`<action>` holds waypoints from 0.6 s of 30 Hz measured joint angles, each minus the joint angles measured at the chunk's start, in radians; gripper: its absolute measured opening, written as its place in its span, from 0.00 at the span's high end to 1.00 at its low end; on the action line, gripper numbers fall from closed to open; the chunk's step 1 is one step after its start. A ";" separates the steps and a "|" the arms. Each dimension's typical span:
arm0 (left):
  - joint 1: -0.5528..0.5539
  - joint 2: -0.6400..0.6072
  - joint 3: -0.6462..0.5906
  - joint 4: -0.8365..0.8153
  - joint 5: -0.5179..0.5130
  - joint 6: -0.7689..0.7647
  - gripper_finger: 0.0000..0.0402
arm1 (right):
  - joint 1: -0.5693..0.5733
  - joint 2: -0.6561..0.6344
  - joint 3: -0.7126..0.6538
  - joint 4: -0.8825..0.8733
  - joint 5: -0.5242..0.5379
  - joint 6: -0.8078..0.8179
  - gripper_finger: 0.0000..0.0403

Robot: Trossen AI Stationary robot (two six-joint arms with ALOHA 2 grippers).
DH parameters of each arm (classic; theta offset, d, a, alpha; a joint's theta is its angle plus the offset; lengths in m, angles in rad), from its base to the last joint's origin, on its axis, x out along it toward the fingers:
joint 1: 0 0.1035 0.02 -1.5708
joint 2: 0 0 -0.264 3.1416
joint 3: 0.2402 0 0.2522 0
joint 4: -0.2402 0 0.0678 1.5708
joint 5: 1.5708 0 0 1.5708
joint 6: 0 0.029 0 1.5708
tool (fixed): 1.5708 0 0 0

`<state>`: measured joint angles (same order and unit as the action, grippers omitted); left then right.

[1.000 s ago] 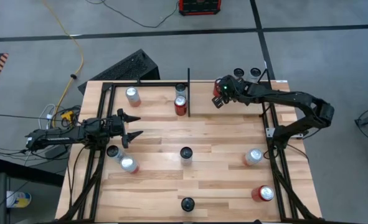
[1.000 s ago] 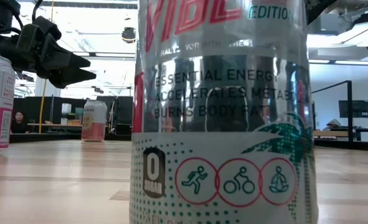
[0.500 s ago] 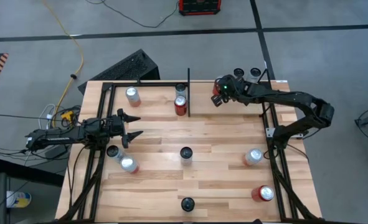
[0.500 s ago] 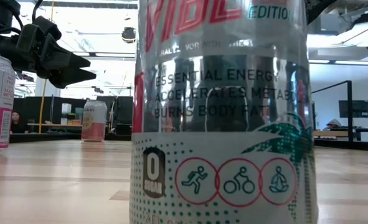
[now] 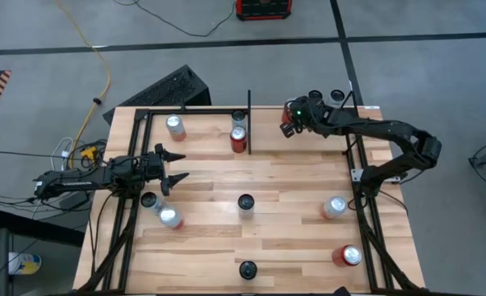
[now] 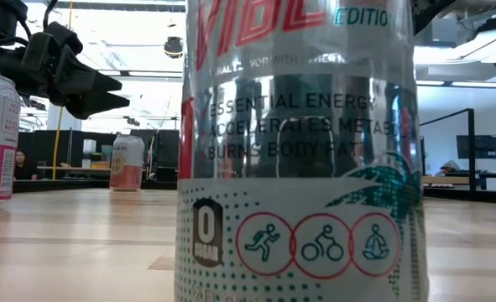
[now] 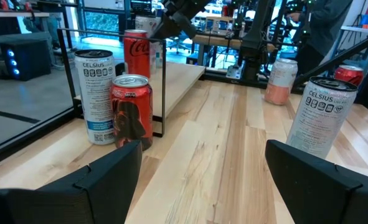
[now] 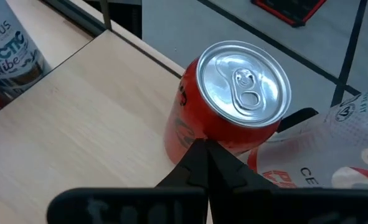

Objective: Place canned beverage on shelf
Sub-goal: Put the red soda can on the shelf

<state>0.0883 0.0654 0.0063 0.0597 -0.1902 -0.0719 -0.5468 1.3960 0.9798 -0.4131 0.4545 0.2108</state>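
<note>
Right end effector [image 5: 288, 123] has crept farther back, fingers closed and empty by red can [image 8: 233, 109]; rigid, slick. Left end effector [image 5: 175, 164] idles agape.

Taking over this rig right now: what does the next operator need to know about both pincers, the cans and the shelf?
Left pincer: open, empty, hovering over the left side of the table.
Right pincer: at the back of the shelf, right by an upright red can that stands on the wood near the edge. It does not grip the can.
A second red can stands by the divider bar; more cans are spread over the planks.
Left to do, probably: pull the right arm clear.
</note>
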 joint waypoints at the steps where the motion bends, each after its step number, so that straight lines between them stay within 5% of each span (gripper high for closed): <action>1: 0.000 0.000 0.000 0.000 0.000 0.000 0.19 | -0.001 0.000 0.000 0.004 0.000 0.000 0.96; 18: 0.000 0.000 0.000 0.000 0.000 0.000 0.19 | -0.012 0.096 0.022 0.031 0.018 -0.036 0.96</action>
<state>0.0885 0.0652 0.0063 0.0601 -0.1898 -0.0719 -0.5587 1.4915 1.0022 -0.3818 0.4725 0.1749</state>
